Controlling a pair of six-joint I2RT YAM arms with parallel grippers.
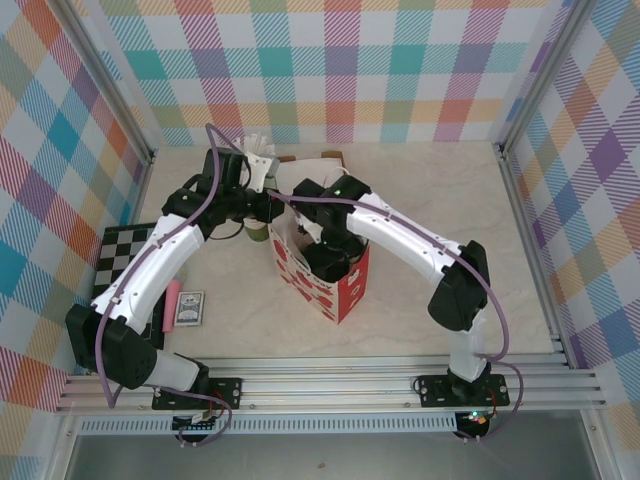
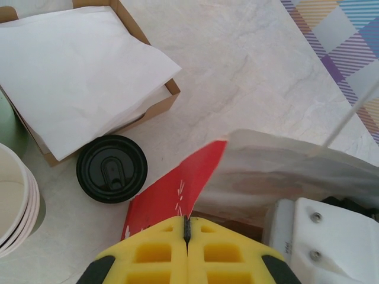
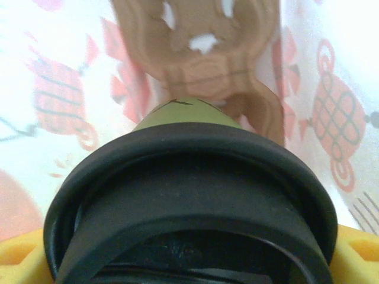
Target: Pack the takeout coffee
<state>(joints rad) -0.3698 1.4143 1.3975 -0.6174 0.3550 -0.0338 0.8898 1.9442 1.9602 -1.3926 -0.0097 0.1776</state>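
The takeout coffee is a green cup under a round black lid, seen very close in the right wrist view. My right gripper is shut on it, a yellow finger at each side of the lid. Cup and gripper are down inside the red-and-white paper bag, whose patterned inner walls surround them. My left gripper is shut on the bag's red rim and holds that edge up.
On the table beside the bag lies a second black lid. A cardboard box of white napkins and a stack of cream-rimmed cups stand close by. A checkerboard and a card pack lie at the left.
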